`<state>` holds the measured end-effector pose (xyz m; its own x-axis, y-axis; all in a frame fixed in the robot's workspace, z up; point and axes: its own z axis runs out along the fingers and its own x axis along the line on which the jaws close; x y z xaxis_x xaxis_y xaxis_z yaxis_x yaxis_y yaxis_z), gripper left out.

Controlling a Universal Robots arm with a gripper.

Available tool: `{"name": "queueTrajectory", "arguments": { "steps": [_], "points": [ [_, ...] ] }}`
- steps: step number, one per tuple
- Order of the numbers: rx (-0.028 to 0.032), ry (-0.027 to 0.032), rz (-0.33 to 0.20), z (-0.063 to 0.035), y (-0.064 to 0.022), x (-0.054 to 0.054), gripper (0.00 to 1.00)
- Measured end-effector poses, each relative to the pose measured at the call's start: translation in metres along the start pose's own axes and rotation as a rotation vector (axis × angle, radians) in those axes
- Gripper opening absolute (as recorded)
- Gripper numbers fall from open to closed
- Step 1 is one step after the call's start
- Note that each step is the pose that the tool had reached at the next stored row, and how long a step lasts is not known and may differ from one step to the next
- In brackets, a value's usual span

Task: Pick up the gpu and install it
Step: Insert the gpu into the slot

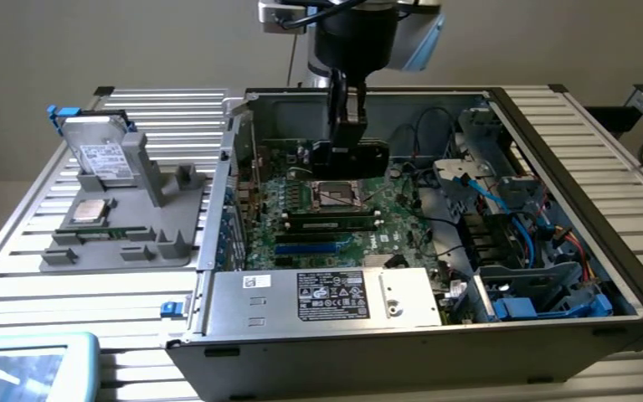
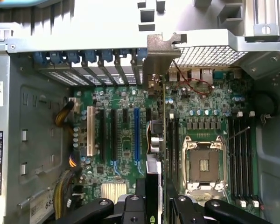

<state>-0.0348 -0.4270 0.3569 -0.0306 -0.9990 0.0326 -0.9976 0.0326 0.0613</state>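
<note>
gpu (image 1: 355, 157), exterior view: pinched by its upper edge in the gripper (image 1: 348, 134), jaws closed on the card. It hangs inside the open case (image 1: 411, 356) over the far-middle of the motherboard (image 1: 288, 205), just above the CPU socket (image 1: 338, 194). Not seated in any slot. Hard drive (image 1: 104, 155) sits on the grey holder (image 1: 177, 226) at the exterior view's left, well apart, no concern.

Wrist view: gpu (image 2: 154, 140) seen edge-on, running from the gripper (image 2: 154, 200) out to its silvery bracket (image 2: 157, 51), which sits right at the case's rear wall. The card's line falls between the blue slot (image 2: 136, 135) and the CPU socket (image 2: 203, 163): beside the blue slot, not over it.

Risks, my read:
- Going down at this offset puts the edge connector onto board components, not into a slot.
- Bracket could catch the rear wall lip or the slot covers (image 2: 84, 70) and lever the card in the pinch.
- Thin one-edge grip, so any snag likely tilts it, and a tilted push could damage the slot.
</note>
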Motion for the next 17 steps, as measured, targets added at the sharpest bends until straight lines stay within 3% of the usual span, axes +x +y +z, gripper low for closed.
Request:
{"name": "queueTrajectory", "arguments": {
  "steps": [17],
  "points": [
    [0.0000, -0.0001, 0.000, 0.0316, 0.0035, 0.015, 0.27]
  ]
}}
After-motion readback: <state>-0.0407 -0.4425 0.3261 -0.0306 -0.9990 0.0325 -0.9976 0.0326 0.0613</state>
